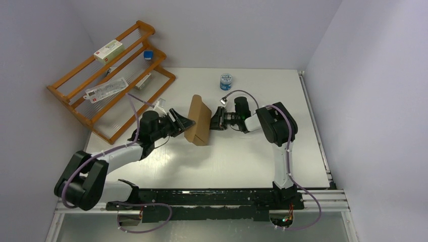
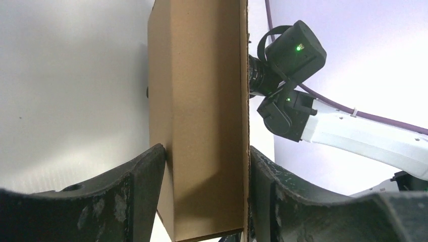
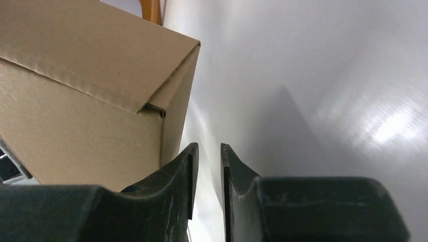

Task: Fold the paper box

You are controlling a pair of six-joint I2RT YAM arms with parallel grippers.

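Observation:
The brown paper box (image 1: 198, 121) stands folded on edge on the white table (image 1: 242, 156), between the two arms. My left gripper (image 1: 185, 122) reaches it from the left. In the left wrist view the box (image 2: 202, 101) fills the gap of that gripper (image 2: 207, 151), and both black fingers (image 2: 146, 181) press on its opposite faces. My right gripper (image 1: 216, 120) sits against the box's right side. In the right wrist view its fingers (image 3: 208, 151) stand a narrow slit apart with nothing between them, just beside the box's corner (image 3: 86, 101) with a tucked flap.
A wooden rack (image 1: 75, 96) leans at the back left, holding a white carton (image 1: 108, 50), a clear plastic bag (image 1: 106, 89) and a small blue item (image 1: 148, 54). A small blue-and-white jar (image 1: 226, 81) stands behind the box. The right arm's wrist joints loom behind the box.

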